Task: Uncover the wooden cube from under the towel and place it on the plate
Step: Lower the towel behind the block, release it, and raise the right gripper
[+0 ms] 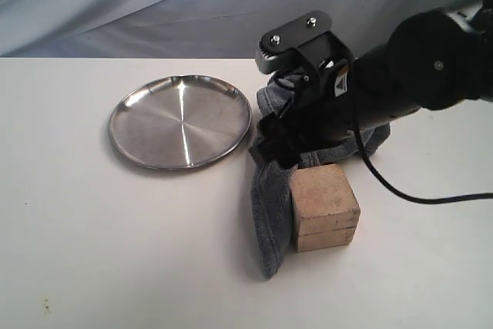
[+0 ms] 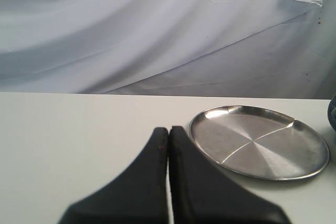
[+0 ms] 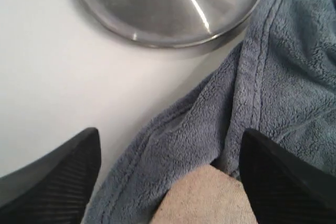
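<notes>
The pale tan wooden cube (image 1: 324,206) stands bare on the white table, with the grey-blue towel (image 1: 269,213) bunched behind it and hanging down its left side. My right gripper (image 1: 279,144) hovers over the towel just behind the cube, open, with nothing between its fingers. In the right wrist view a corner of the cube (image 3: 205,199) shows between the spread fingers, with the towel (image 3: 262,87) beyond it. The shiny steel plate (image 1: 180,120) lies left of the towel and holds nothing. My left gripper (image 2: 168,129) is shut, raised well short of the plate (image 2: 259,142).
A pale blue-grey cloth backdrop (image 1: 154,5) hangs behind the table. A black cable (image 1: 416,196) runs from the right arm down across the table to the right of the cube.
</notes>
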Robot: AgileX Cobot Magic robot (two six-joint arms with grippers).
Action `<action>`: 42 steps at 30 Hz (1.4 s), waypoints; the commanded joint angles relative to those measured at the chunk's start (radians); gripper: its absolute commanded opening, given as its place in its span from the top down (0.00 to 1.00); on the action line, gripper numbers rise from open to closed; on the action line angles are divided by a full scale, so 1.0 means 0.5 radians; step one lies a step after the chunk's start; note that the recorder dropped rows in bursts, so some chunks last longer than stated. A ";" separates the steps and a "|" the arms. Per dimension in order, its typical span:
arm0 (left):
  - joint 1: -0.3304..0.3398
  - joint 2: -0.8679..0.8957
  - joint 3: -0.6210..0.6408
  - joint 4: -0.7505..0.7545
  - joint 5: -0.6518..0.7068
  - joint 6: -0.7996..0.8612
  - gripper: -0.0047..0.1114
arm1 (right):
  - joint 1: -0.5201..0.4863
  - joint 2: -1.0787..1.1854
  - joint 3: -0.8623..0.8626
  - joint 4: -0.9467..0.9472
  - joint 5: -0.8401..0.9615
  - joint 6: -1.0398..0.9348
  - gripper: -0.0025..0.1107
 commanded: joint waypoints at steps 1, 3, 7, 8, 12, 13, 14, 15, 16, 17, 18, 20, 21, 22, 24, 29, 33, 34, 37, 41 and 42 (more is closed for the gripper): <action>-0.002 -0.003 0.009 0.001 -0.008 -0.001 0.95 | 0.045 -0.013 0.158 -0.236 -0.074 0.003 0.38; -0.002 -0.003 0.009 0.001 -0.008 -0.001 0.95 | 0.045 -0.013 0.259 -0.241 -0.195 0.003 0.38; -0.002 -0.003 0.009 0.001 -0.008 -0.005 0.95 | 0.045 -0.013 0.386 -0.241 -0.391 0.007 0.38; -0.002 -0.003 0.009 0.001 -0.008 -0.005 0.95 | 0.045 -0.013 0.392 -0.241 -0.431 0.007 0.38; -0.002 -0.003 0.009 0.001 -0.008 -0.005 0.95 | 0.045 -0.013 0.395 -0.241 -0.577 0.007 0.38; -0.002 -0.003 0.009 0.001 -0.008 -0.005 0.95 | 0.045 -0.003 0.395 -0.241 -0.598 0.007 0.39; -0.002 -0.003 0.009 0.001 -0.008 -0.005 0.95 | 0.045 0.007 0.395 -0.241 -0.615 0.007 0.40; -0.002 -0.003 0.009 0.001 -0.008 -0.005 0.95 | 0.045 0.032 0.391 -0.241 -0.624 0.007 0.40; -0.002 -0.003 0.009 0.001 -0.008 -0.005 0.95 | 0.045 0.060 0.391 -0.241 -0.630 0.007 0.41; -0.002 -0.003 0.009 0.001 -0.008 -0.005 0.95 | 0.045 0.090 0.391 -0.241 -0.634 0.007 0.41; -0.002 -0.003 0.009 0.001 -0.008 -0.005 0.95 | 0.045 0.120 0.391 -0.241 -0.639 0.007 0.41; -0.002 -0.003 0.009 0.001 -0.008 0.003 0.95 | 0.045 0.172 0.391 -0.241 -0.643 0.007 0.41; -0.002 -0.003 0.009 0.001 -0.008 0.003 0.95 | 0.045 0.203 0.391 -0.241 -0.643 0.007 0.41; -0.002 -0.003 0.009 0.001 -0.008 0.003 0.95 | 0.045 0.223 0.391 -0.241 -0.643 0.007 0.41; -0.002 -0.003 0.009 0.001 -0.008 0.003 0.95 | 0.045 0.258 0.391 -0.241 -0.653 0.007 0.42; -0.002 -0.003 0.009 0.001 -0.008 0.003 0.95 | 0.045 0.275 0.391 -0.233 -0.737 0.007 0.54; -0.002 -0.003 0.009 0.001 -0.008 -0.006 0.95 | 0.045 0.275 0.391 -0.233 -0.790 0.007 0.76; -0.002 -0.003 0.009 0.001 -0.008 -0.006 0.95 | 0.045 0.275 0.391 -0.227 -0.806 0.007 0.81; -0.002 -0.003 0.009 0.001 -0.008 -0.006 0.95 | 0.045 0.275 0.391 -0.202 -0.868 0.007 0.95; -0.002 -0.003 0.009 0.001 -0.008 -0.006 0.95 | 0.045 0.253 0.391 -0.135 -1.040 0.014 0.98; -0.002 -0.003 0.009 0.001 -0.008 -0.006 0.95 | 0.045 0.239 0.391 -0.129 -1.095 0.014 0.98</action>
